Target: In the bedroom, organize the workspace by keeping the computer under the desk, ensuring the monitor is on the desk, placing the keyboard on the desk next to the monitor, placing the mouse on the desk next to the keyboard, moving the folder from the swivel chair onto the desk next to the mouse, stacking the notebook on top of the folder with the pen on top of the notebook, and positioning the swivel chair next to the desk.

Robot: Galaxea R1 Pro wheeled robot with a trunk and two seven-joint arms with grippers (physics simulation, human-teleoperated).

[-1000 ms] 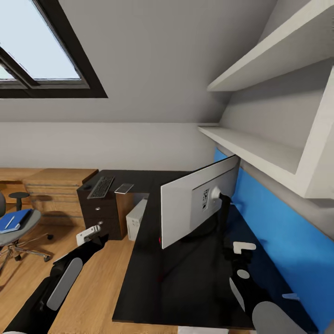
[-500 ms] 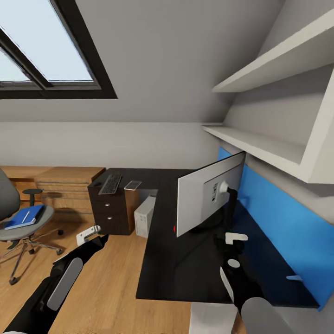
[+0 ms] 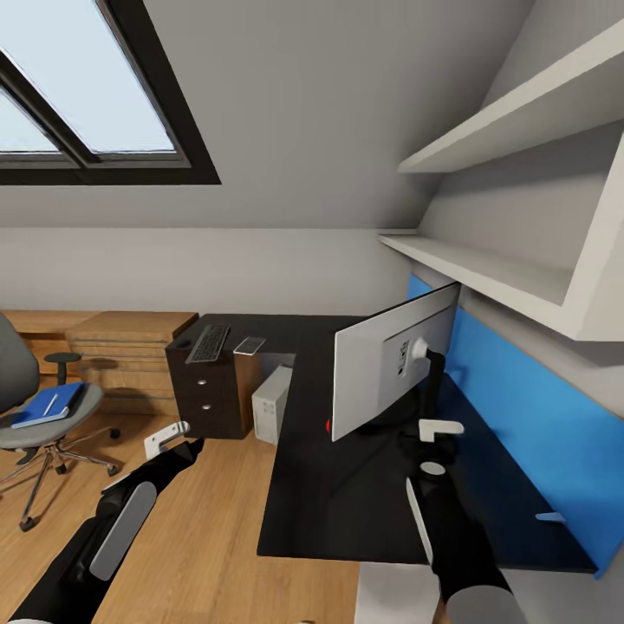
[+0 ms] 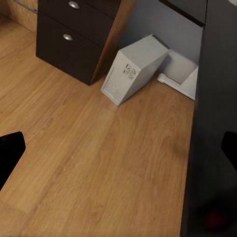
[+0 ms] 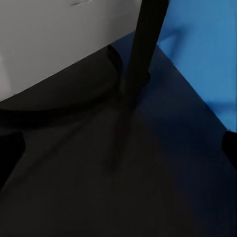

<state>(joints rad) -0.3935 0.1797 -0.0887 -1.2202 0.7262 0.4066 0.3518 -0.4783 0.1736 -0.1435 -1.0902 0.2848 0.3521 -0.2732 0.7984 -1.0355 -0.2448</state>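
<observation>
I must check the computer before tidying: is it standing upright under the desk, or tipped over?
Upright. The computer stands on the wooden floor on its base, tucked under the desk beside the drawers.

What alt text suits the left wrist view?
A light grey-white tower computer stands on a light wood plank floor under the glossy black desk, beside dark drawers with round silver knobs.

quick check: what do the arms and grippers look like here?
Both arms are black with grey oval panels on the forearm, left arm, right arm. The left gripper and right gripper are black. The right wrist carries a round grey cap. No cables or markings visible.
</observation>
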